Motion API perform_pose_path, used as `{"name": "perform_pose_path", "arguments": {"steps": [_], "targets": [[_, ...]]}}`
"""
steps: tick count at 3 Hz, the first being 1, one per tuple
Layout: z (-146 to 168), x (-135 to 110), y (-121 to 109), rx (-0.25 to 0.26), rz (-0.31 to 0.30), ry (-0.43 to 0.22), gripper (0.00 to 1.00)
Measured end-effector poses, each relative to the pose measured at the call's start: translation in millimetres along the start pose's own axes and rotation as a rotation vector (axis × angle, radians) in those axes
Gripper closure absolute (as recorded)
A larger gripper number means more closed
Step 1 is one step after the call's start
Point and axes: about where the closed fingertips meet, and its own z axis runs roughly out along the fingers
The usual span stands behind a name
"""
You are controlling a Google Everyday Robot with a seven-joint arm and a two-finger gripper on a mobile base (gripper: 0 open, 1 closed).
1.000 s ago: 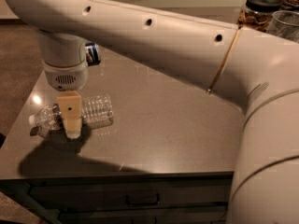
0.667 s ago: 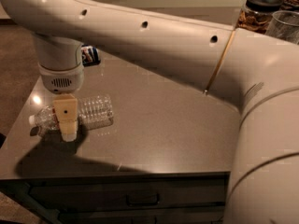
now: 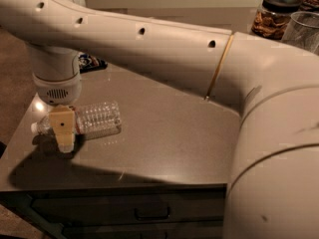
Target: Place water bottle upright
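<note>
One change is evident: the gripper (image 3: 62,133) has shifted toward the left edge of the table (image 3: 164,153) and sits slightly lower than it did a second ago. It has moved from the shoulder of the water bottle (image 3: 99,117) to the neck end, just beside the cap (image 3: 36,128).

The water bottle itself has not moved. It lies on its side close to the left edge, roughly midway between the near and far corners, with the cap pointing at that edge.

The gripper's tan pad overlaps the neck. The gripper is still spread wide, not clamped on the bottle.

Assessment: the approach is being aligned for a grasp near the neck. The uprighting step is not yet done, and the bottle remains horizontal.
</note>
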Motion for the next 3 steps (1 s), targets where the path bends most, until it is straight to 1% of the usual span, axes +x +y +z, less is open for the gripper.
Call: {"name": "perform_pose_path", "arguments": {"steps": [1, 2, 3], "targets": [[3.0, -3.3, -0.9, -0.001, -0.013, -0.014, 0.37], [-5.8, -1.8, -4.5, 0.01, -0.025, -0.069, 0.6], [-24.5, 6.2, -13.4, 0.029, -0.035, -0.178, 0.83]]}}
